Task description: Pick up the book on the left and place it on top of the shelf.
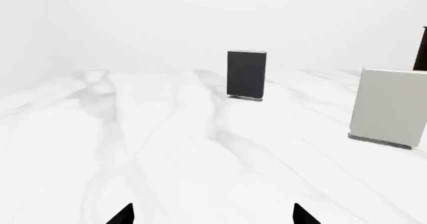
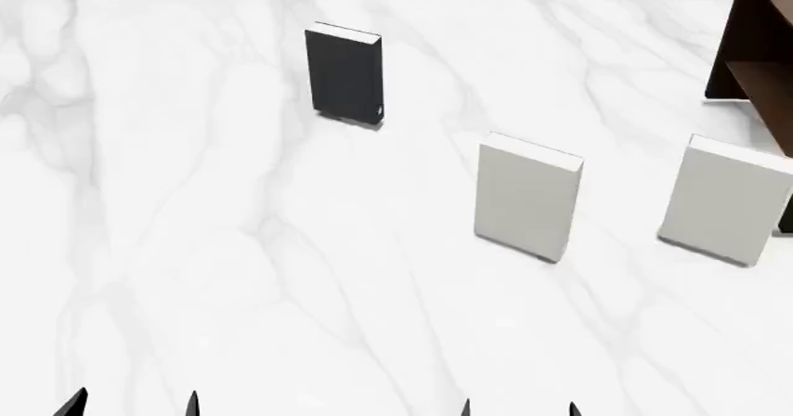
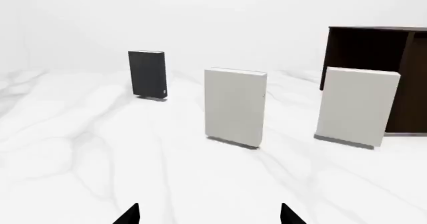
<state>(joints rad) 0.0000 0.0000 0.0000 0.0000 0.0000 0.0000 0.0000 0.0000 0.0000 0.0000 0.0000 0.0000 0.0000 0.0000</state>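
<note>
1. Head view shows the book [image 2: 344,72] standing upright on the white marble table [image 2: 223,249], far back and left of centre, well apart from everything else.
2. Two pale grey books stand nearer: the middle grey book [image 2: 528,196] and the right grey book [image 2: 726,200], the second just in front of the shelf [image 2: 756,54], whose dark boards show only at the right edge.
3. Both grippers sit low at the near edge with only their dark fingertips in sight. The left gripper [image 2: 133,405] has its tips spread with nothing between them, and the right gripper [image 2: 518,409] likewise gapes empty.
4. My reading: the reach has not begun, so the step in hand is the approach to the black book, and the left arm is the natural one since the book stands on its side.
5. In the left wrist view the book [image 1: 246,74] sits ahead and a little off the line between the tips, so I would centre it first.
6. To do it well, I'd close across the covers rather than the spine, and come in squarely so the fingers do not nudge it over; a standing book probably tips easily.
7. The carry to the shelf top should pass above the grey books.
</note>
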